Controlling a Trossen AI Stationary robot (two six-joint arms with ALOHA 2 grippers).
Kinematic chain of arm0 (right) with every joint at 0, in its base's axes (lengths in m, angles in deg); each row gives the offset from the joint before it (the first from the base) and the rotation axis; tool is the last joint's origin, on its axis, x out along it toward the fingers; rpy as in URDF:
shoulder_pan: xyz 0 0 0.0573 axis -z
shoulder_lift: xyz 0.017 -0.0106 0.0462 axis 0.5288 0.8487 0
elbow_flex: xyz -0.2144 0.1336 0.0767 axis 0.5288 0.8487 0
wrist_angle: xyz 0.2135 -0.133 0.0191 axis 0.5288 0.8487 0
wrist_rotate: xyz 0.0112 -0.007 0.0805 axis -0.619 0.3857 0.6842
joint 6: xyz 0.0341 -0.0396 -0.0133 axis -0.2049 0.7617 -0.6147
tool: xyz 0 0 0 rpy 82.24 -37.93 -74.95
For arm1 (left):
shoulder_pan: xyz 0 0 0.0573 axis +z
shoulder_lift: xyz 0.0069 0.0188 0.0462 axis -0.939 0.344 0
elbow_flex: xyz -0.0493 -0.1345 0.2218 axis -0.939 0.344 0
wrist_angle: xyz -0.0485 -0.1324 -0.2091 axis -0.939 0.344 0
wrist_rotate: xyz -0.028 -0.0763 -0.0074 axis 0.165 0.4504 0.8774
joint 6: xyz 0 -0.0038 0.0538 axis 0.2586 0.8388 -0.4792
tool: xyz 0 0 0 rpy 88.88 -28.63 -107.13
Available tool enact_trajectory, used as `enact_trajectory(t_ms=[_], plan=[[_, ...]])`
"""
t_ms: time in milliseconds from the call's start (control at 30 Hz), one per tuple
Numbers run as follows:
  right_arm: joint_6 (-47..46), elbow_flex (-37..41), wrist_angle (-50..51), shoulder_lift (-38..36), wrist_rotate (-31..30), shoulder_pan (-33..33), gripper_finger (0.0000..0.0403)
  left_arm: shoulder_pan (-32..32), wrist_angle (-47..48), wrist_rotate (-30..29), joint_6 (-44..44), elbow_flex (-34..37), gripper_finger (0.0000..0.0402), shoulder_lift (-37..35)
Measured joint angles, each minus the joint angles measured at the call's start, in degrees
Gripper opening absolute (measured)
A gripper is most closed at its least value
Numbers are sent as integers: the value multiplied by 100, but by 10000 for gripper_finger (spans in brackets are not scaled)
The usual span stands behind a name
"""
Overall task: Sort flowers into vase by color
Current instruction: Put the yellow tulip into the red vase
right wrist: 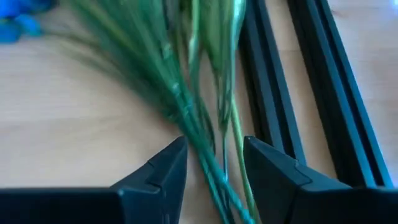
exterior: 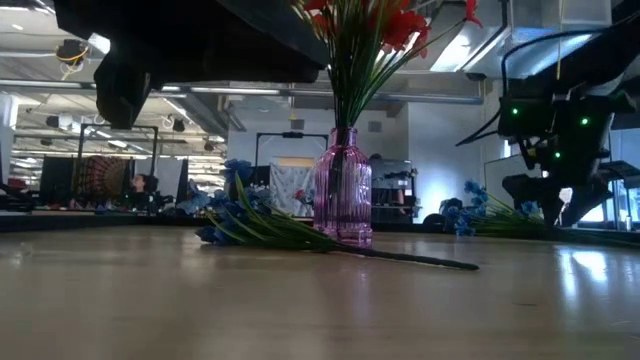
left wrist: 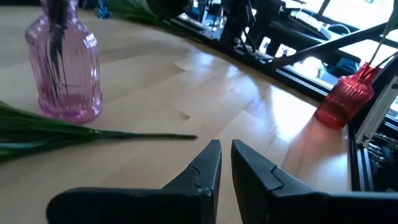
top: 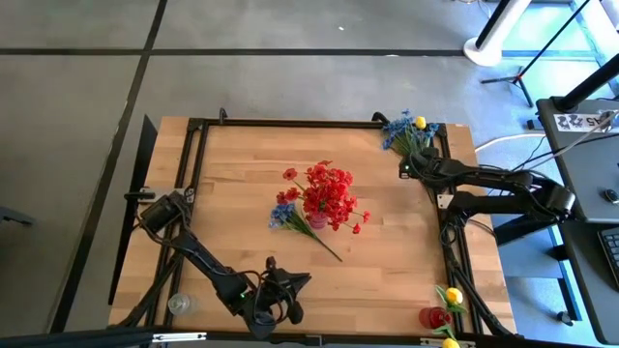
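A pink glass vase point(exterior: 342, 190) stands at the table's middle with red flowers point(top: 327, 191) in it. A blue sprig point(top: 283, 215) lies beside the vase, its stem point(left wrist: 124, 134) flat on the wood. At the far right corner lies a bunch of blue and yellow flowers point(top: 406, 130). My right gripper point(right wrist: 214, 146) is over that bunch's green stems point(right wrist: 186, 93), open, slanting down, a finger on either side of them. My left gripper point(left wrist: 225, 146) is near the table's front edge, shut, with nothing between its fingers. It points toward the sprig's stem end.
A red ribbed vase point(left wrist: 345, 99) with yellow flowers point(top: 452, 296) stands at the near right corner. A small clear glass point(top: 180, 304) stands at the near left. Black frame rails point(right wrist: 311, 93) run along the table's edge right beside the bunch's stems.
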Motion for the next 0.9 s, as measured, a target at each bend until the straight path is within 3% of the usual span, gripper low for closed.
enact_trajectory(t_ms=[167,367,667,900], plan=[[513,276,-749,256,272,618,159,2,-5,-43,-50,0,34,0],[845,221,-826,324,1028,326,159,0,-16,-45,-54,0,34,0],[579,72,-792,-20,1858,-1765,159,12,-16,-58,-72,0,34,0],[597,-515,-1090,-29,1726,-3447,159,116,15,-76,-76,0,34,0]])
